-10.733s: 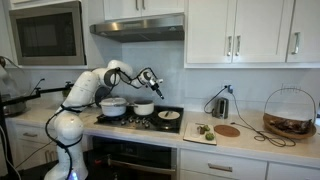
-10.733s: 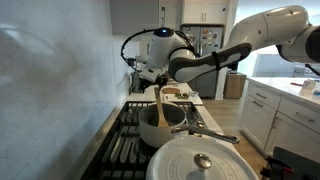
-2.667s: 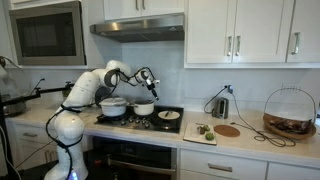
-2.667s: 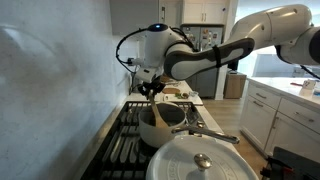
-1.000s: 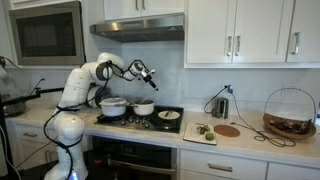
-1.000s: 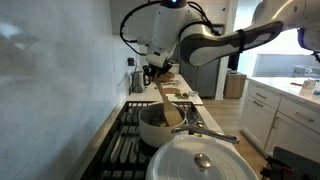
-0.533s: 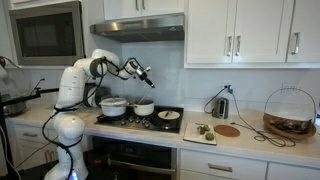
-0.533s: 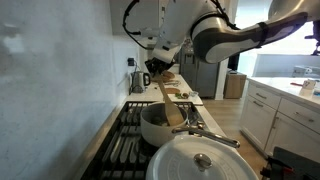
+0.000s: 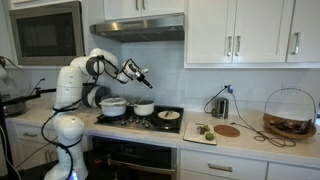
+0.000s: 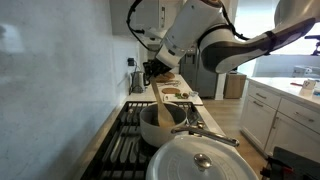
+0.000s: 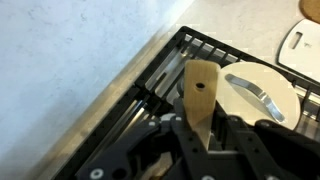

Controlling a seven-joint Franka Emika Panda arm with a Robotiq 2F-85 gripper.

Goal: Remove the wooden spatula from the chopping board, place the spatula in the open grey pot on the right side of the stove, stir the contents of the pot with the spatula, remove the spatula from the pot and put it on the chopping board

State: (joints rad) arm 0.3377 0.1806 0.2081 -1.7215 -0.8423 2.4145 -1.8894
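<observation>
1. The wooden spatula (image 10: 160,104) hangs from the tool (image 10: 155,72) above the stove (image 10: 122,145) and slants down toward the grey pot (image 10: 160,128). In that exterior view its lower end overlaps the pot's mouth. I cannot tell whether it is clear of the rim.
2. The tool is clamped on the spatula. In the wrist view the pale wood runs out between the two dark fingers (image 11: 236,135), with a small hole near its far end.
3. I judge it to be light, stiff and hard to damage, as plain dry wood that will not bend. Its narrow edges give the pads a good seat, so little squeeze should be enough.
4. The risk lies in its length. Because it is held near one end, it could pivot or slide in the grip if the far end knocks the pot wall or the grate. Any wetness picked up from the pot would make the wood slicker, though none is visible here.
5. The best hold is across the narrow edges of the handle, well away from the working end, which is how it sits now.
6. The chopping board (image 9: 192,136) lies on the counter (image 9: 250,142) just beside the stove, with a pale round lid (image 9: 168,115) between it and the pot. Carrying the spatula there calls for a high tip and a flat, gentle set-down.
</observation>
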